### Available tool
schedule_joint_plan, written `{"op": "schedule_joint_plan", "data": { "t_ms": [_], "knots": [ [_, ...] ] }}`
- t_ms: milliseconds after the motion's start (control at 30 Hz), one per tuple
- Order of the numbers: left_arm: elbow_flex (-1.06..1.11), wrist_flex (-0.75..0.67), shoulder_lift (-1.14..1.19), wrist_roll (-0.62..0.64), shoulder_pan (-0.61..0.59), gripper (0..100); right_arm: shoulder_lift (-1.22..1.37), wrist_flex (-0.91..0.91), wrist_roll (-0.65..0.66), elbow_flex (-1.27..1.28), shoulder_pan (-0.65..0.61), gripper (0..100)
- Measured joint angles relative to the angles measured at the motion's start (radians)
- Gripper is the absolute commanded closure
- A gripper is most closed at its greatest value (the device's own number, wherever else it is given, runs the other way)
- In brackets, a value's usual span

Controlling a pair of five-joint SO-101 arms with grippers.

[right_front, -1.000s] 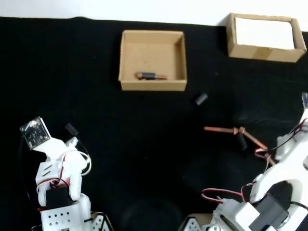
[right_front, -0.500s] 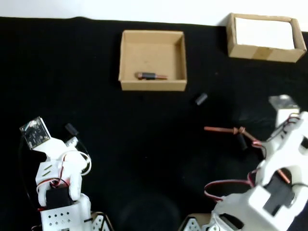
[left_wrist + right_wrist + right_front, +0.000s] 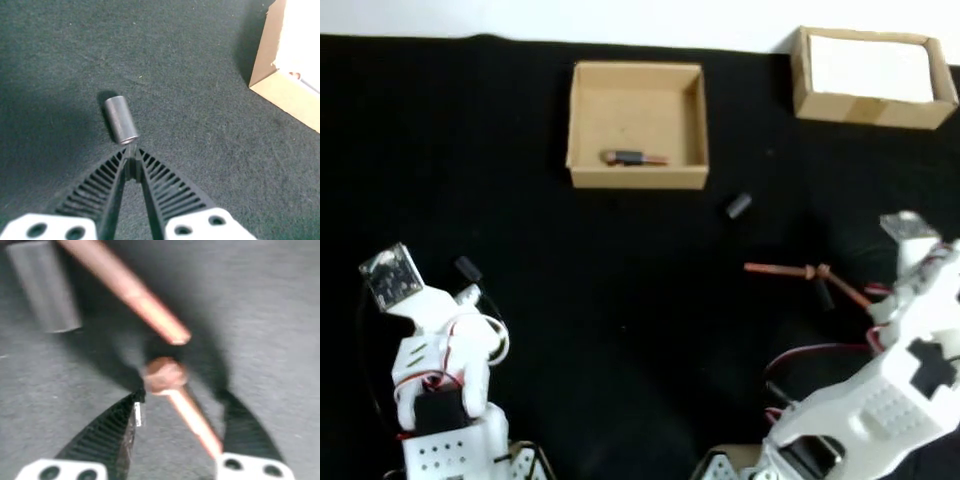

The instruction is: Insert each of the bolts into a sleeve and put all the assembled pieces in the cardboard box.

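1 bolt [image 3: 192,417] straddled by the right gripper [image 3: 181,399], jaws wide, head just beside a 2nd bolt [image 3: 125,290]: closing may snag or scatter both; left gripper [image 3: 131,157] pressed closed, empty.

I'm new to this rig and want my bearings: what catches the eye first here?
Three copper bolts lie on the black table's right side, and the right gripper is open with its fingers either side of one. The cardboard box at the far middle holds one assembled piece. A dark sleeve lies just ahead of the shut left gripper.
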Motion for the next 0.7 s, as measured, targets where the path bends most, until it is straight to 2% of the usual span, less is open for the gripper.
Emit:
{"op": "schedule_joint_plan", "data": {
  "t_ms": [333,467,567,700],
  "knots": [
    [0.000,0.000,0.000,0.000,0.000,99,0.020,0.002,0.000,-0.002,0.015,99.2],
    [0.000,0.000,0.000,0.000,0.000,99,-0.011,0.028,-0.057,-0.012,0.011,99.2],
    [0.000,0.000,0.000,0.000,0.000,99,-0.103,0.118,-0.086,-0.012,-0.038,99.2],
    [0.000,0.000,0.000,0.000,0.000,99,-0.256,0.259,-0.167,-0.012,-0.170,99.2]
  ]
}}
